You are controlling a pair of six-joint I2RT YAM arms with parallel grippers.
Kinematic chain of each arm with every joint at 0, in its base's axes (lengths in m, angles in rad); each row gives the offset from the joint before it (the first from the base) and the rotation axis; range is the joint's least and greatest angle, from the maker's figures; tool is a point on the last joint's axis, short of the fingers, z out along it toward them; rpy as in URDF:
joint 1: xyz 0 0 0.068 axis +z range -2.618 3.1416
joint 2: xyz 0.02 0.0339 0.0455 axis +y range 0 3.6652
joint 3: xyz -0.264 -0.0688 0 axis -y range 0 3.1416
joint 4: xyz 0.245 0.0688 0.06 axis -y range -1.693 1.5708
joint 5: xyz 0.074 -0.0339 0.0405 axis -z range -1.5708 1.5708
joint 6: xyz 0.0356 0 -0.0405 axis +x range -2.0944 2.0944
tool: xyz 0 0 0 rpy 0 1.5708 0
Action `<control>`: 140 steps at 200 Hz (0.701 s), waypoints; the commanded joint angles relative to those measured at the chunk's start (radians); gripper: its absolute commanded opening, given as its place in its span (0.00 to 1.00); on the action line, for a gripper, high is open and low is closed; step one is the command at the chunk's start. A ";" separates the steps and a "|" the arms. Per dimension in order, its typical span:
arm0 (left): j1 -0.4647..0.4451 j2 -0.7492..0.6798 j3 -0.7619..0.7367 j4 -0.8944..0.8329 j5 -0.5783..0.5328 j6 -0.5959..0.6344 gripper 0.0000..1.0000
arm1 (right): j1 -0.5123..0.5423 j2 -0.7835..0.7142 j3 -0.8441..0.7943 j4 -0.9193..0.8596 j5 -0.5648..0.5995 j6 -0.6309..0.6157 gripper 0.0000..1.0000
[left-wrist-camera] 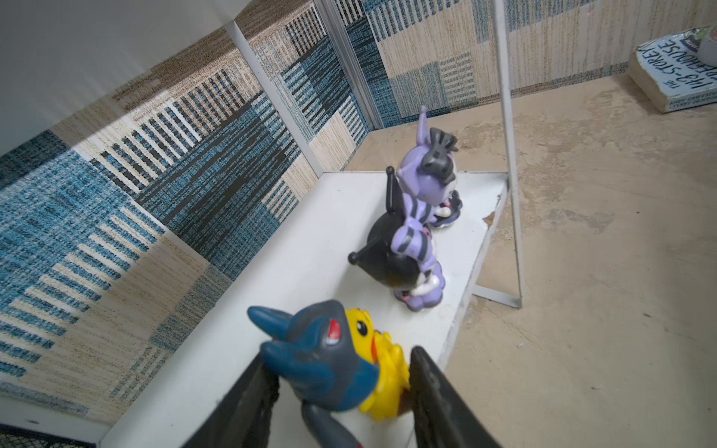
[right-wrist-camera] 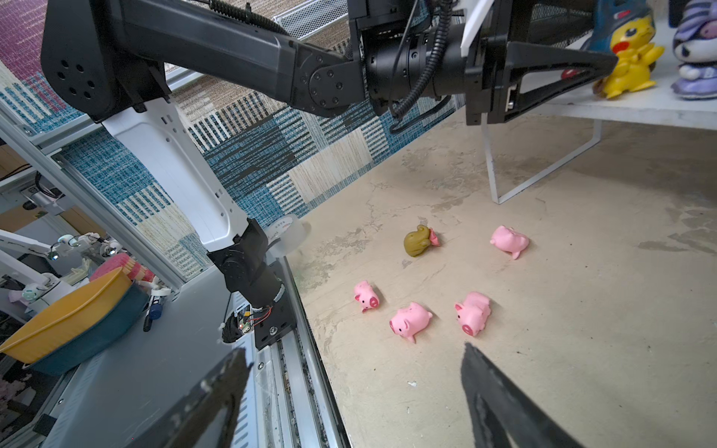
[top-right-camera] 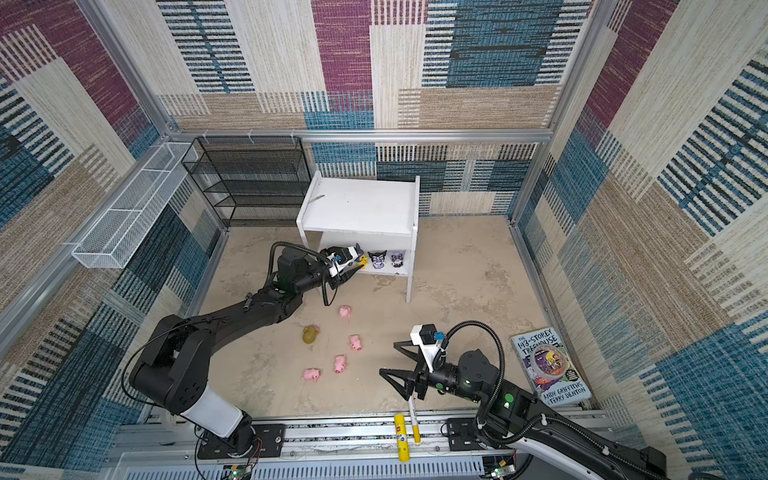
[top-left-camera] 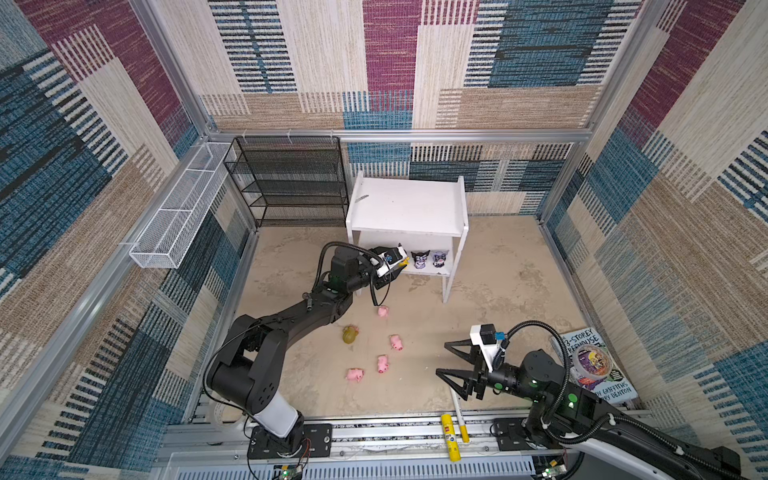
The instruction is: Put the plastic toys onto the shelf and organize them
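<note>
1. Left gripper [left-wrist-camera: 340, 358] is reaching in under the top board of the white shelf [top-left-camera: 407, 208]. Its fingers are flanking the yellow figure with blue hood [right-wrist-camera: 630, 58], which is standing on the lower board [left-wrist-camera: 310, 240] close to the front edge; whether they are clamping or letting go, I cannot tell.
2. Risk: a finger catching the hood on the way out could be dragging the figure off that edge, or tipping it into the nearer black-and-purple figure [top-left-camera: 419, 259] just beside it; its twin [top-left-camera: 439, 258] is standing next along.
3. Risk: rising too soon could be knocking the wrist against the top board.
4. Right gripper [top-left-camera: 441, 357] is hovering spread wide, carrying nothing, near the four pink pigs [top-left-camera: 382, 363]. These are lying scattered on the tabletop [top-left-camera: 519, 270], with the olive-green toy [top-left-camera: 350, 334] beside them.
5. Surface: beige, blotchy, flat; small toys are likely sliding easily.
6. Room: woven patchwork walls in blue, maroon and tan; aluminium framing. A black mesh rack [top-left-camera: 286, 183] is sitting beside the shelf, and a white wire basket [top-left-camera: 178, 212] is hanging on the left wall.
</note>
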 commanded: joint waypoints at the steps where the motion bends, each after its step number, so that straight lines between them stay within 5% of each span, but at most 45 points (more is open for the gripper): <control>1: 0.001 -0.015 -0.010 0.019 -0.025 0.009 0.58 | 0.000 0.001 -0.004 0.024 0.002 0.003 0.87; 140: 0.002 -0.065 -0.063 0.022 -0.094 -0.005 0.65 | 0.000 0.035 -0.001 0.058 -0.011 -0.010 0.87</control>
